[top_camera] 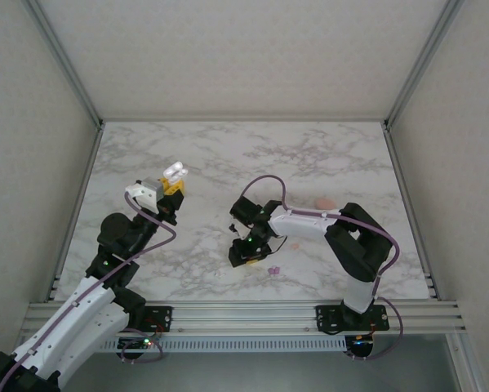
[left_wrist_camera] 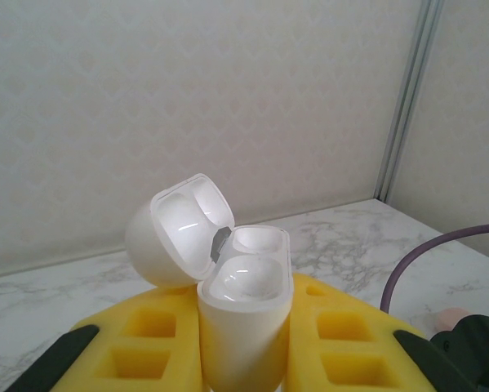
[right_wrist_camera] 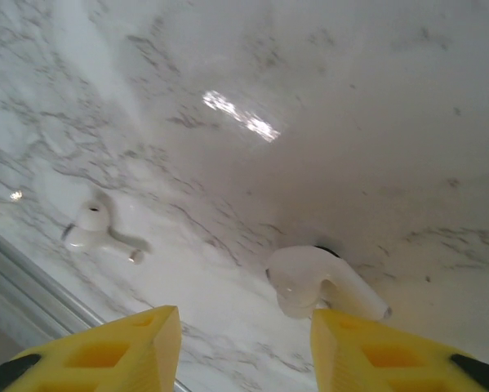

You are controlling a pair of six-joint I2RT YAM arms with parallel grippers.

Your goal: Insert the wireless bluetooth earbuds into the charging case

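Note:
My left gripper [left_wrist_camera: 244,359] is shut on the white charging case [left_wrist_camera: 246,314], which it holds upright above the table. The lid [left_wrist_camera: 177,233] is hinged open and both sockets are empty. From above, the case [top_camera: 175,171] sticks out past the yellow fingers of the left gripper [top_camera: 171,187]. My right gripper [right_wrist_camera: 244,318] hangs open just over the marble with nothing between its fingers. One white earbud [right_wrist_camera: 322,282] lies at the tip of its right finger [right_wrist_camera: 366,351]. A second white earbud [right_wrist_camera: 93,230] lies further left. The right gripper [top_camera: 246,255] points down near the table's front.
A peach-pink object [top_camera: 323,202] lies on the marble table [top_camera: 228,147] behind the right arm. A tiny purple bud [top_camera: 273,269] sits just right of the right gripper. The aluminium rail [top_camera: 244,310] runs along the near edge, and walls close in the other sides.

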